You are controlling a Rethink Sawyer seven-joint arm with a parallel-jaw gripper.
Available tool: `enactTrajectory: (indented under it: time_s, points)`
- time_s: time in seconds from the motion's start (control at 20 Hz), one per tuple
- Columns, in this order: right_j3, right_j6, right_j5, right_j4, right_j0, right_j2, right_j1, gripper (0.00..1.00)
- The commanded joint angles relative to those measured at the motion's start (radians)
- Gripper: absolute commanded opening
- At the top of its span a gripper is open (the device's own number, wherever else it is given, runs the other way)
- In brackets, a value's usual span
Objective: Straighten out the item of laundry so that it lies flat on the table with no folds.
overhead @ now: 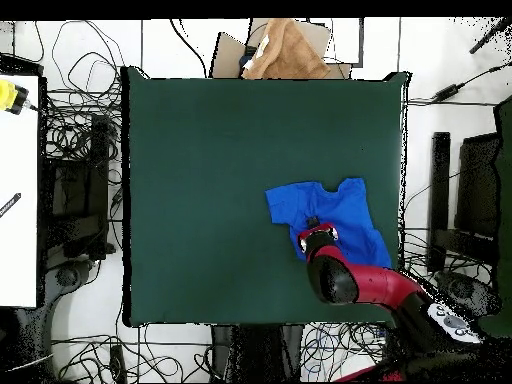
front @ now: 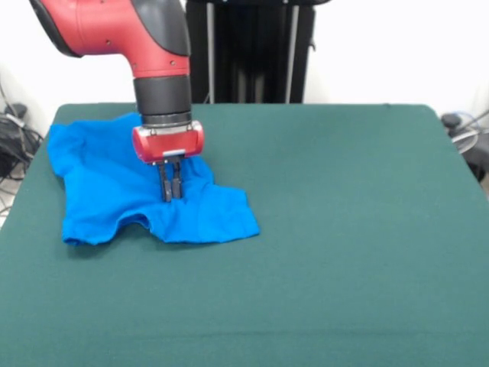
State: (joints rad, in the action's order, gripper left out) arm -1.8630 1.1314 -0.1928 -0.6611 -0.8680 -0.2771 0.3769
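A blue T-shirt (front: 145, 191) is seen rumpled on the green table (front: 344, 229), w/ the Sawyer arm's gripper (front: 170, 195) lowered onto its middle. The fingers (front: 163, 187) are drawn nearly together, tips at the cloth; whether fabric is actually pinched btwn them cannot be told. The shirt is bunched toward one far corner of the table in the front view, edges curled and wavy, plain side up, no print shown. The central contact is judged a likely pinch point for dragging the cloth out flat. Most of the felt-like surface is left bare. Around the table, white floor, tangled cables (overhead: 80, 200) and a brown cloth heap (overhead: 285, 50) beyond one edge are visible overhead.
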Motion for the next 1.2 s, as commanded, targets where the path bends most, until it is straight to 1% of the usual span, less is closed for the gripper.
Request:
enactTrajectory:
  time_s: [0.05,0.3,0.4,0.5,0.6,0.75,0.95,1.05,1.2]
  points:
    - [0.069,0.157,0.116,0.028,0.127,-0.016,-0.151,0.0]
    - [0.058,0.169,0.163,0.075,0.165,-0.008,-0.115,0.0]
    - [0.047,0.176,0.178,0.099,0.169,-0.021,-0.108,0.0]
    - [0.022,0.19,0.192,0.13,0.178,-0.033,-0.095,0.0]
    - [-0.016,0.226,0.185,0.172,0.205,-0.029,-0.082,0.0]
    - [-0.055,0.265,0.164,0.227,0.228,-0.042,-0.093,0.0]
    - [-0.083,0.287,0.134,0.287,0.252,-0.053,-0.112,0.0]
    - [-0.085,0.288,0.115,0.308,0.266,-0.048,-0.117,0.0]
    - [-0.077,0.267,0.101,0.315,0.268,-0.044,-0.134,0.0]
